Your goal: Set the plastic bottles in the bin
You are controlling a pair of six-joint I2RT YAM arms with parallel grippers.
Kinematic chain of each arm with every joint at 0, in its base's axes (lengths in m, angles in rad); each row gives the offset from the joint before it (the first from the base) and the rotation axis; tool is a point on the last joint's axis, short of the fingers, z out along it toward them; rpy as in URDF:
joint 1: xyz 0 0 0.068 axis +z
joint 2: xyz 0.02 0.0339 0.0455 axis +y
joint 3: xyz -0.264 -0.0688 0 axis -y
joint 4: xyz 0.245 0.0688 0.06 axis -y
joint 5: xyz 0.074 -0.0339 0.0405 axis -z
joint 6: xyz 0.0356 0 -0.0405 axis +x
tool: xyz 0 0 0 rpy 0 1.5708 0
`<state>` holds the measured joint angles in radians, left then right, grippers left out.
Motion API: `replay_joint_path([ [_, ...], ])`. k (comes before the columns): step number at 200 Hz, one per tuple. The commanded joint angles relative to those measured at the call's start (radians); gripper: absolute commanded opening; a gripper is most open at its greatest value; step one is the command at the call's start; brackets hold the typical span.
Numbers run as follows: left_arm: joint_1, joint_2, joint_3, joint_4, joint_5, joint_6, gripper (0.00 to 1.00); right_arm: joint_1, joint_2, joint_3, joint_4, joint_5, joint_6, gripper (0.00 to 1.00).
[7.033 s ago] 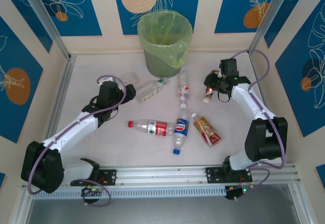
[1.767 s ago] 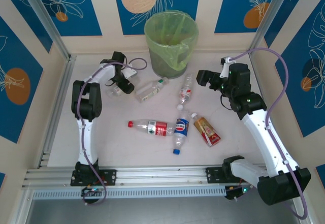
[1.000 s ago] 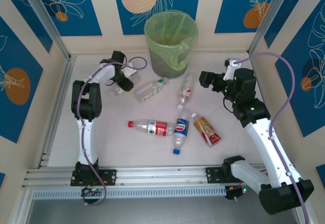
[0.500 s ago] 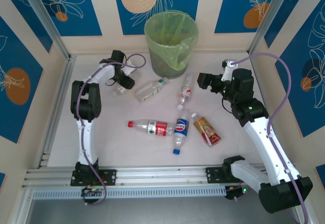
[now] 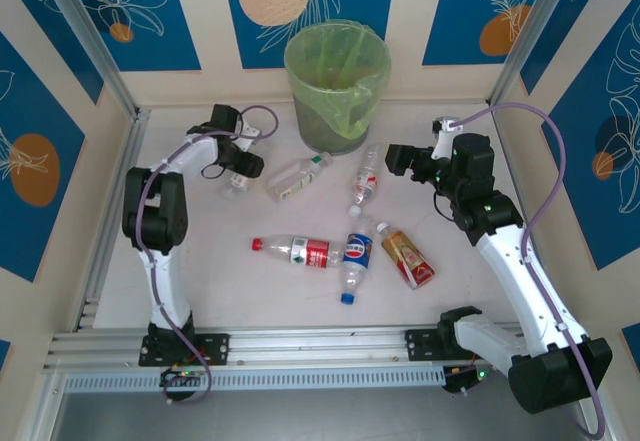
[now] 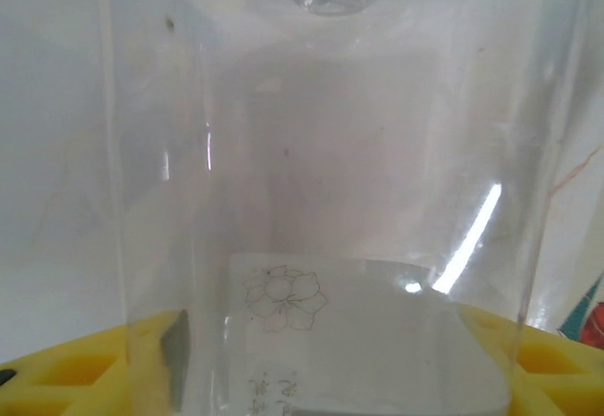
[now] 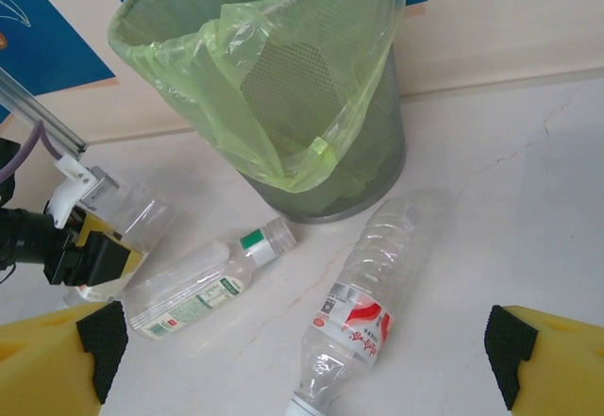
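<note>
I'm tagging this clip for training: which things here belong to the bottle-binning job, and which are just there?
Job: bin; green-capped bottle; red-capped bottle; blue-labelled bottle; orange-labelled bottle; red-and-white-labelled bottle; clear bottle.
Not the job: aluminium rail; blue wall panels.

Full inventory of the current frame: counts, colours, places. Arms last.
bin: 1, grey mesh with a light-green liner, far centre of the table
clear bottle: 1, transparent, left of the bin, in the left end effector
green-cap bottle: 1, white label, lying in front of the bin
red-and-white-label bottle: 1, clear, lying right of the green-cap bottle
red-cap bottle: 1, red label, lying mid-table
blue-label bottle: 1, blue cap, beside the red-cap bottle
orange-red-label bottle: 1, lying right of the blue-label bottle
table: 1, off-white
left end effector: 1, black, yellow pads, shut on the clear bottle
right end effector: 1, black, open and empty, right of the bin
</note>
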<state>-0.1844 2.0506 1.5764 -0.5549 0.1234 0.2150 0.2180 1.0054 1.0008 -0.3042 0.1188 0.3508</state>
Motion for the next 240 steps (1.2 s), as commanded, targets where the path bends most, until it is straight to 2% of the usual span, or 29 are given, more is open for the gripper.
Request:
replay_joint_path([
  [1, 0.010, -0.064, -0.043, 0.038, 0.037, -0.104, 0.44, -0.007, 0.003, -0.011, 0.027, -0.019, 0.002, 0.99],
  [86, 0.001, -0.231, -0.047, 0.015, 0.056, -0.376, 0.45, -0.008, 0.061, -0.006, 0.045, -0.034, 0.060, 0.99],
  [113, -0.011, -0.285, -0.046, 0.048, 0.078, -0.458, 0.45, -0.010, 0.081, -0.021, 0.014, 0.004, 0.139, 0.99],
  [142, -0.015, -0.346, -0.064, 0.120, 0.126, -0.539, 0.45, -0.015, 0.112, -0.019, -0.106, 0.064, 0.217, 1.00],
  [162, -0.016, -0.394, -0.101, 0.201, 0.162, -0.617, 0.45, -0.021, 0.106, -0.062, -0.075, 0.028, 0.252, 1.00],
  [181, -0.022, -0.420, -0.105, 0.253, 0.225, -0.653, 0.45, -0.024, 0.108, -0.077, -0.073, 0.050, 0.294, 0.99],
  [205, -0.048, -0.436, -0.062, 0.231, 0.202, -0.647, 0.45, -0.030, 0.110, -0.089, -0.061, 0.055, 0.312, 0.99],
  [240, -0.071, -0.450, -0.050, 0.345, 0.237, -0.733, 0.44, -0.030, 0.108, -0.096, -0.034, 0.030, 0.315, 1.00],
])
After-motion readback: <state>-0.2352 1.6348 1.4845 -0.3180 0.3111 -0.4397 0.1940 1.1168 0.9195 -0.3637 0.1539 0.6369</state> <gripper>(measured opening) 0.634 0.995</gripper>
